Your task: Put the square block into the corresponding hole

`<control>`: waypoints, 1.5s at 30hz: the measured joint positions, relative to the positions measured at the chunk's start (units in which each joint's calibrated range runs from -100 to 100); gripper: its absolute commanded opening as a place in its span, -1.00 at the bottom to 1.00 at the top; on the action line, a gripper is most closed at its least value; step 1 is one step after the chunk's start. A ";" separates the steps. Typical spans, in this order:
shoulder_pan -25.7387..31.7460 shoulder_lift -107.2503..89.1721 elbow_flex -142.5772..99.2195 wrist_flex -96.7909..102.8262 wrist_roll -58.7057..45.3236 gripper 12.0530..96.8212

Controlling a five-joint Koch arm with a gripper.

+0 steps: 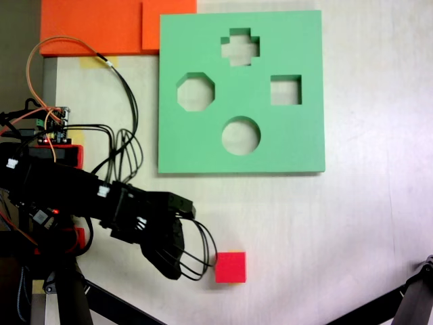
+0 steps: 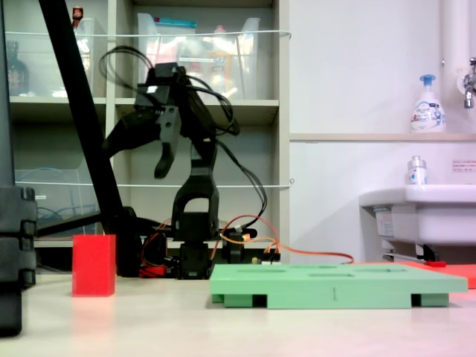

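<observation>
The square block (image 1: 231, 267), a small red cube, sits on the pale table near the bottom middle of a fixed view; from the side it stands alone at the left (image 2: 94, 265). The green foam board (image 1: 203, 145) lies flat further up, and its square hole (image 1: 286, 90) is on the right side, next to a round, an octagonal and a cross cutout. My black gripper (image 1: 177, 267) appears just left of the cube from above. The side view shows the gripper (image 2: 134, 163) well above the table, open, with nothing between its fingers.
Orange foam sheets (image 1: 101, 27) lie at the top left, touching the board's corner. The arm's base and loose cables (image 1: 125, 145) fill the left side. Black stand legs (image 1: 413, 298) cross the bottom right. A sink (image 2: 416, 208) stands behind the table.
</observation>
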 measured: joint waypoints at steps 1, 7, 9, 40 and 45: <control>-0.49 2.33 0.00 -0.20 -0.54 0.63; -2.10 16.55 0.39 -0.29 -3.42 0.67; -2.20 20.38 0.39 -0.29 -3.86 0.67; -0.88 61.97 9.51 9.99 -4.10 0.04; -0.98 61.42 9.41 10.57 -3.86 -0.21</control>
